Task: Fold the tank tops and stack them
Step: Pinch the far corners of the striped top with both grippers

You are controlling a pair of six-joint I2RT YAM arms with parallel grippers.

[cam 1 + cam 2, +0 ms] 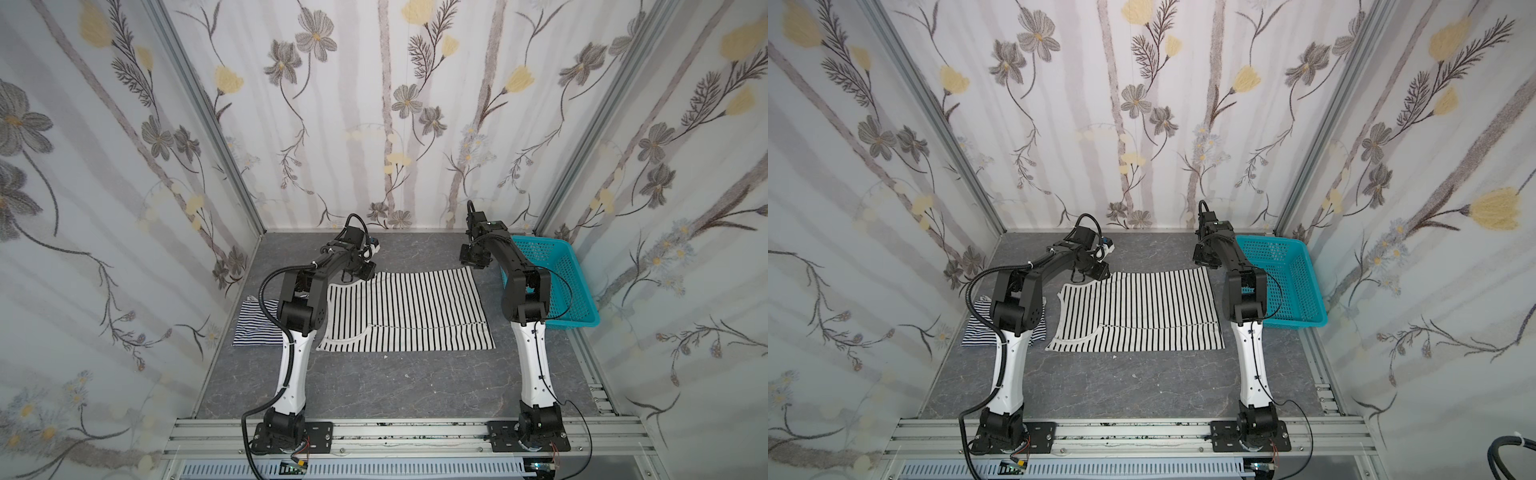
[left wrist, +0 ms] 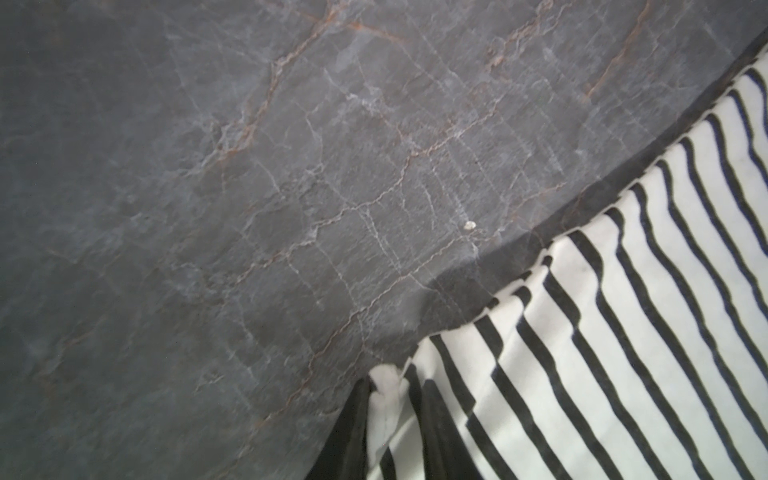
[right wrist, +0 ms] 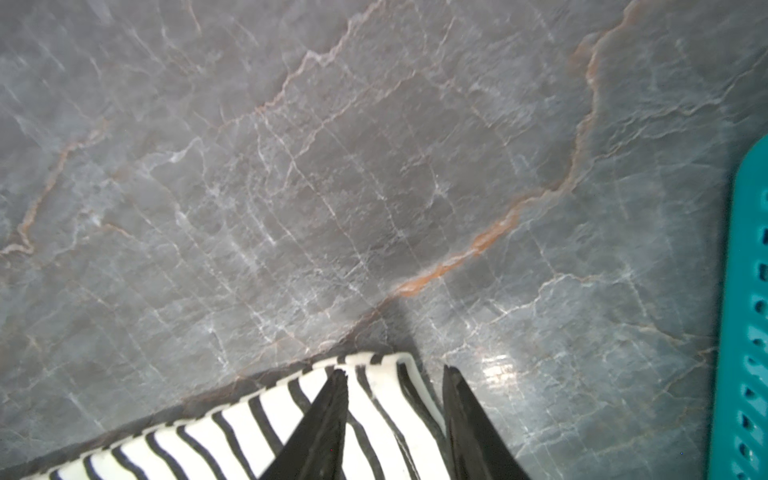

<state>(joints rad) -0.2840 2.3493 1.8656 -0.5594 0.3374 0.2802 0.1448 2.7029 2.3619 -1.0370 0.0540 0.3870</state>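
Observation:
The white tank top with wide black stripes (image 1: 415, 307) (image 1: 1142, 307) lies spread on the grey tabletop, with its near part folded over. My left gripper (image 1: 365, 272) (image 2: 392, 382) is at its far left corner, shut on a pinch of white cloth (image 2: 384, 399). At the far right corner, my right gripper (image 1: 471, 264) (image 3: 394, 372) stands open. One of its fingers (image 3: 332, 407) is over the cloth (image 3: 208, 440) and the other is beside the edge. The navy fine-striped tank top (image 1: 253, 324) (image 1: 973, 328) lies folded at the left, partly hidden by my left arm.
A turquoise perforated basket (image 1: 582, 270) (image 1: 1304, 282) (image 3: 748, 332) stands at the right, close behind my right arm. Patterned walls close in the left, back and right sides. Bare marble tabletop (image 1: 395, 386) stretches from the cloth to the front rail.

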